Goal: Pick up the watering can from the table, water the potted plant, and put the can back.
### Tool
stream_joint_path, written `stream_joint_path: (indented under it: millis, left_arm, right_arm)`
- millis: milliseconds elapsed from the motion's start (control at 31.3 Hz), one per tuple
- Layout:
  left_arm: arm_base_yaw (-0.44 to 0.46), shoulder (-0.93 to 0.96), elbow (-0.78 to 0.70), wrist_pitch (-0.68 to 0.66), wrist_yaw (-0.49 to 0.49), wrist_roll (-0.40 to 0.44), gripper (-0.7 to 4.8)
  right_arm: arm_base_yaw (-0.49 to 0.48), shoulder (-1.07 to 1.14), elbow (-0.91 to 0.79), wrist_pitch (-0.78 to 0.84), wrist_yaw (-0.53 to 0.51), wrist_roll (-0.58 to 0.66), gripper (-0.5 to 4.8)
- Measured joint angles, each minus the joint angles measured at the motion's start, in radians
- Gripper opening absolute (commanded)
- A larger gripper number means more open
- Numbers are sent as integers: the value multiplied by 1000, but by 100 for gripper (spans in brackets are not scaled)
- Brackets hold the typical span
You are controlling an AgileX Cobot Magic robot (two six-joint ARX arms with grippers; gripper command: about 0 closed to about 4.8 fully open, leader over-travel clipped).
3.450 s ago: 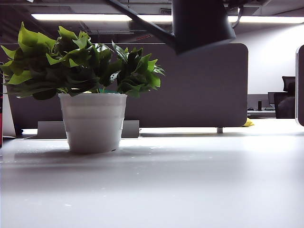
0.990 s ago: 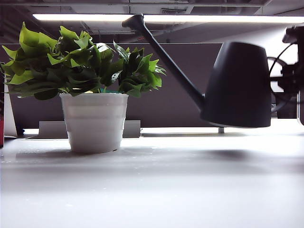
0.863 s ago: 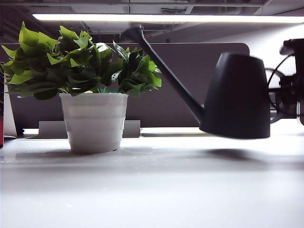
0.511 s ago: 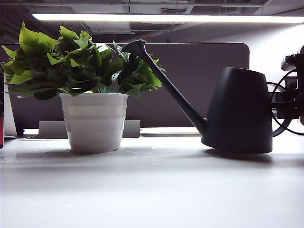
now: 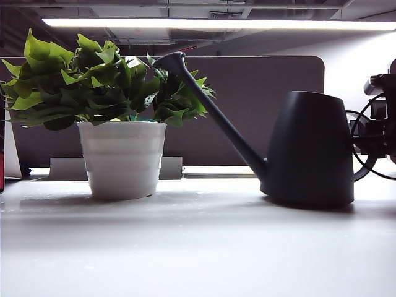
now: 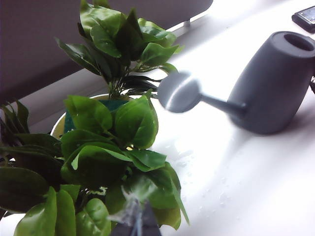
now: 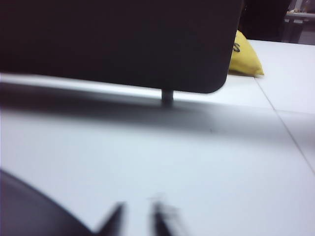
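A: Starting at the right claw (image 7: 138,216). Holding anything?

B: Impossible to tell. Showing only two blurred dark fingertips (image 7: 158,215) in the right wrist view, standing a narrow gap apart, with pale bench (image 5: 198,247) showing between them. Sitting at the far right edge of the exterior view, level with the round loop handle (image 5: 365,145), wiring looping around there.

A: And the left claw (image 6: 135,223)?

B: Appearing only as a dark blur at the edge of the left wrist view, hanging over the leaves. Not telling wide from narrow there.

A: Moving outward, then. Locating the watering can (image 5: 309,148)?

B: Standing nearly upright on the bench, right of centre in the exterior view, base still tipped a little. Pointing its long spout (image 5: 216,114) up and leftward, the round head (image 5: 170,62) reaching the outer leaves near their top.

A: Touching them?

B: Overlapping them in the exterior view; looking just beside them in the left wrist view, not clearly touching.

A: Placing the potted plant (image 5: 124,158)?

B: Sitting on the bench to the left, well apart from the can's body, bushy green above a white ribbed pot.

A: Noticing anything else?

B: Seeing droplets (image 6: 216,196) speckling the bench beside the pot, a dark partition (image 5: 260,111) running behind, and something yellow (image 7: 246,59) lying past its end.
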Motion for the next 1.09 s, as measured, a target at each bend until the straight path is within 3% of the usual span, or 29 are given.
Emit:
stream_joint_path:
  millis: [224,351,607,958,990,1022,1086]
  left_arm:
    - [0,0,0,-3,11,0,-5]
    - [0,0,0,-4,12,-1,-5]
    - [0,-32,-1,-21,21,-35,-5]
    - [0,-104,-1,-37,21,-47,-5]
    - [0,-111,-1,-45,21,-50,-5]
    - [0,-123,-1,-60,21,-57,-5]
    - [0,-149,-2,-84,21,-81,-5]
  right_arm:
    - [0,-9,3,6,-7,18,328]
    - [0,-48,-2,-60,-34,21,328]
    - [0,-307,-13,-475,-37,13,328]
    - [15,-652,-13,-1022,42,-59,324]
    - [15,-679,-14,-1071,42,-59,290]
    - [15,-716,-14,-1126,42,-53,218]
    - [15,-779,-14,-1206,38,-28,0]
